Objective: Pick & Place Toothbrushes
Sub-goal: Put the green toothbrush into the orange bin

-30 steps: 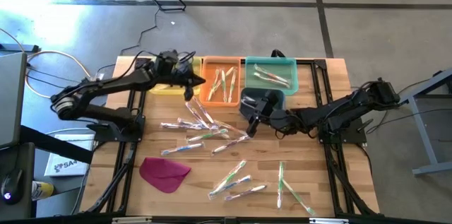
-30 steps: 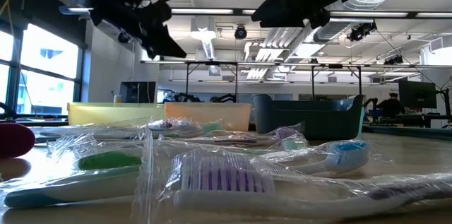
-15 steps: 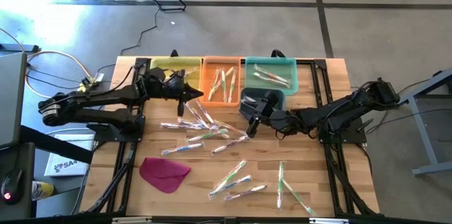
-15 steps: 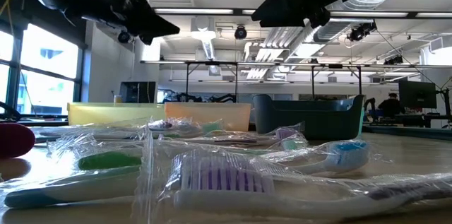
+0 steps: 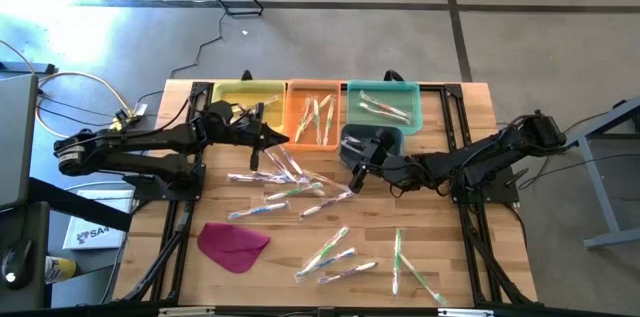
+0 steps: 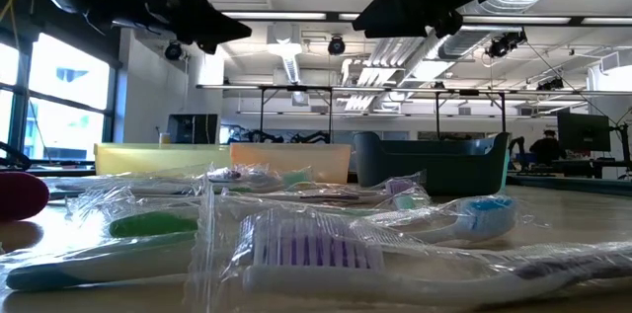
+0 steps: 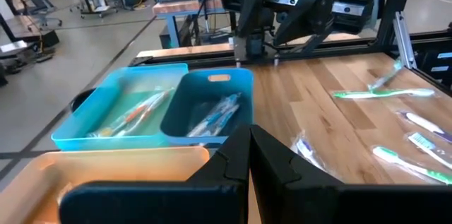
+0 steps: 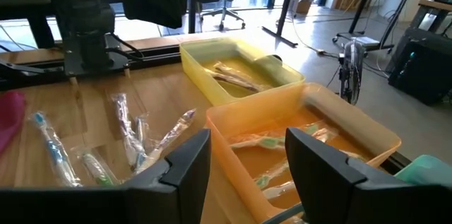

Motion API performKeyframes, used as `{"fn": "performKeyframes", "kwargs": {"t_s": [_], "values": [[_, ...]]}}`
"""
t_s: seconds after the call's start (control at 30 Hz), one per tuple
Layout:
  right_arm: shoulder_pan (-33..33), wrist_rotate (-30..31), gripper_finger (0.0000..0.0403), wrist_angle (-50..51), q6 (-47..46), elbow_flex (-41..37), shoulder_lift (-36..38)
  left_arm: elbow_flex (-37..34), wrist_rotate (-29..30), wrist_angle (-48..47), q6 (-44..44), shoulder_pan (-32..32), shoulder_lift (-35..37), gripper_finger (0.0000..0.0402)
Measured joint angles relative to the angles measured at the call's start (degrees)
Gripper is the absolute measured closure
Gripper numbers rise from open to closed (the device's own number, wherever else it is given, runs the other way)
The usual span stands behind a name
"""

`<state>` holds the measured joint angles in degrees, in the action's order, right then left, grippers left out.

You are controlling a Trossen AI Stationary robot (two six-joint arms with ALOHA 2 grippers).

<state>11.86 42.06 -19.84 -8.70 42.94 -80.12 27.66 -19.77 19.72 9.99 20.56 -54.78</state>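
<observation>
While wrapped toothbrushes (image 5: 290, 189) are lying scattered on the table just in front of the orange bin (image 5: 314, 123), the left gripper (image 5: 280, 140) is hovering empty with fingers pressed together at that bin's left front corner, and the right gripper (image 5: 351, 179) is waiting with fingers apart and empty off its right front corner.

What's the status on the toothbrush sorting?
Left tool shut, empty, by the orange bin. Right tool open, empty, off the orange bin's right front corner. Nothing in the way.
</observation>
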Motion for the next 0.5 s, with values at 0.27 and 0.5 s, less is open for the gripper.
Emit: {"fn": "performKeyframes", "kwargs": {"t_s": [0.27, 0.5], "values": [[-0.02, -0.20, 0.0227, -0.02, 2.41, 0.00, 0.00, 0.00, -0.02, -0.12, -1.69, 0.02, -0.02, 0.0399], [-0.02, -0.22, 0.0227, -0.04, 7.50, 0.00, 0.00, 0.00, 1.35, 0.33, -1.81, 0.04, -0.04, 0.0399]]}}
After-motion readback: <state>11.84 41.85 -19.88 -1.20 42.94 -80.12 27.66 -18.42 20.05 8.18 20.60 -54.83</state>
